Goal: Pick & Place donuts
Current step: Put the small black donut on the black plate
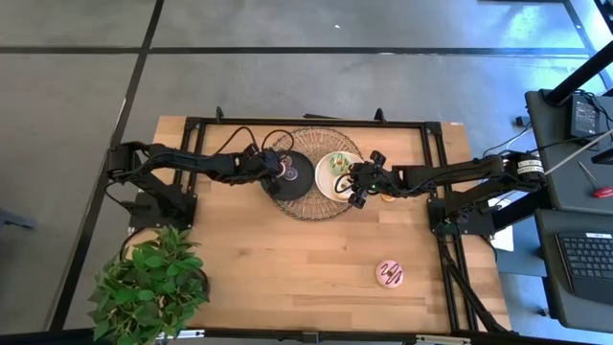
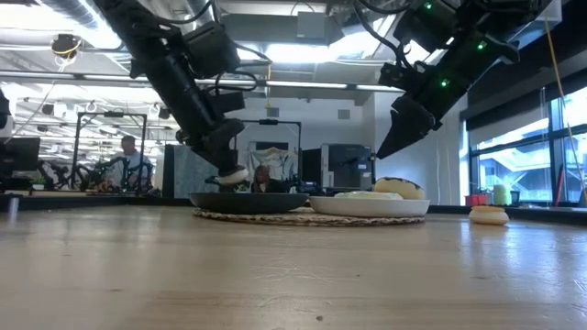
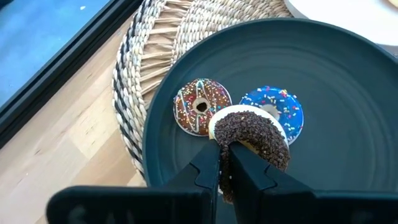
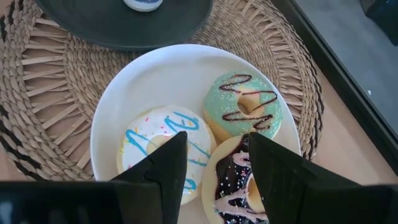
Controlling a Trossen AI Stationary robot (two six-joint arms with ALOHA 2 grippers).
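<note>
My left gripper is shut on a chocolate-sprinkled donut over the black plate. A mini brown donut and a mini blue-purple one lie flat on that plate. My right gripper hangs open above the white plate and touches nothing. On that plate lie a green donut, a cream donut and a dark-iced one with pink stripes. A pink donut lies flat on the table near its right front. My left gripper pinches the chocolate-sprinkled donut between its two fingers at one side of the ring, coming from above and slanting down. The donut stands tilted on edge in the hold, just over the black plate. Whether its lower edge touches the plate, I cannot tell.
Both plates sit side by side on a round woven mat at the table's far middle. A small pale donut lies on the wood right of the white plate. A potted plant stands at the near left corner. Bare wood fills the near half.
</note>
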